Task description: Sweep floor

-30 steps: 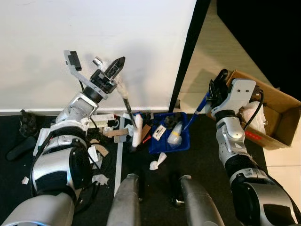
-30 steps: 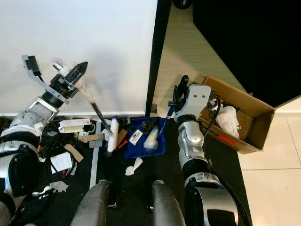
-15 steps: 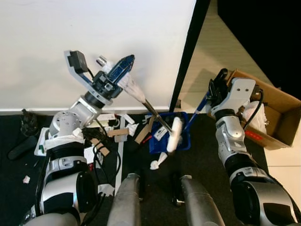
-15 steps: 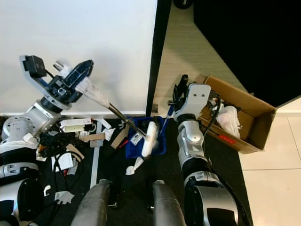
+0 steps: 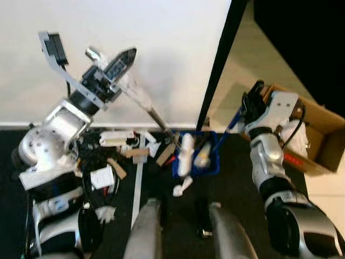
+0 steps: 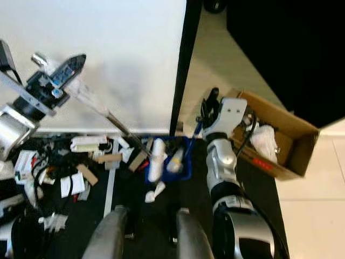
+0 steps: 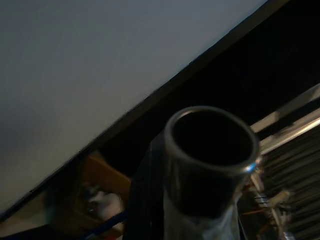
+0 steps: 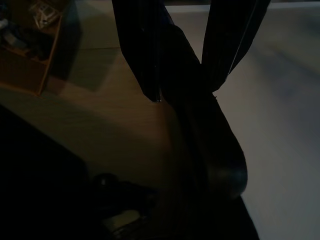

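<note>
Brush head over blue dustpan, blurred | left tool grips brush | right tool grips dustpan handle

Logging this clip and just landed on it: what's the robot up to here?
It is sweeping litter into a blue plastic dustpan on the dark floor by the white wall. The left gripper holds a long-handled broom with a white head at the pan; the right gripper holds the pan's blue handle. Cardboard scraps remain scattered.
</note>
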